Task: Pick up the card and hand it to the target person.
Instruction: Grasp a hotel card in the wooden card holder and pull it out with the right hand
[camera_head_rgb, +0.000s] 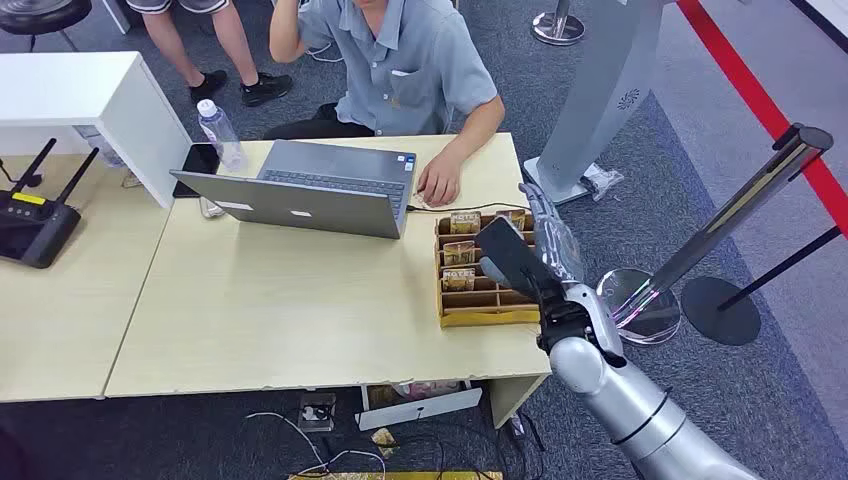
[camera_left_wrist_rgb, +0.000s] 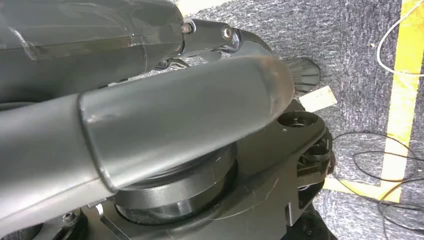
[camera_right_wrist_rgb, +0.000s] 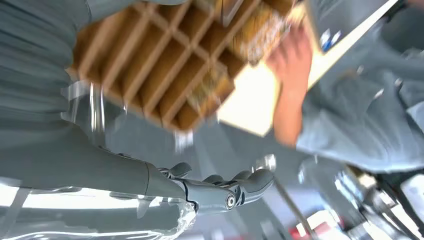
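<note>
Head view first: right hand (camera_head_rgb: 545, 262) is raised over the right end of the wooden card box (camera_head_rgb: 470, 318), which stands on the light table (camera_head_rgb: 270, 320) near its right edge. Something dark and flat (camera_head_rgb: 508, 252) lies across the palm side of this hand, but I cannot tell if it is a card or part of the hand. Several cards (camera_head_rgb: 459, 252) with brown and yellow print stand upright in the left compartments of the box. Behind the box a person in a grey shirt (camera_head_rgb: 400, 60) sits at the table, with one hand (camera_head_rgb: 438, 183) resting on the tabletop beside an open laptop (camera_head_rgb: 310, 190). A water bottle (camera_head_rgb: 220, 135) stands to the left of the laptop.

Left wrist view: the left hand (camera_left_wrist_rgb: 165, 125) hangs low over grey carpet (camera_left_wrist_rgb: 350, 45) with yellow tape (camera_left_wrist_rgb: 402, 90); I cannot tell how its fingers lie.

Right wrist view: the picture is blurred. The fingers (camera_right_wrist_rgb: 240, 187) of the right hand are stretched out and a little bent, apart from the box (camera_right_wrist_rgb: 160, 65), and nothing shows between them. The person's hand (camera_right_wrist_rgb: 292, 65) is near the box corner.
</note>
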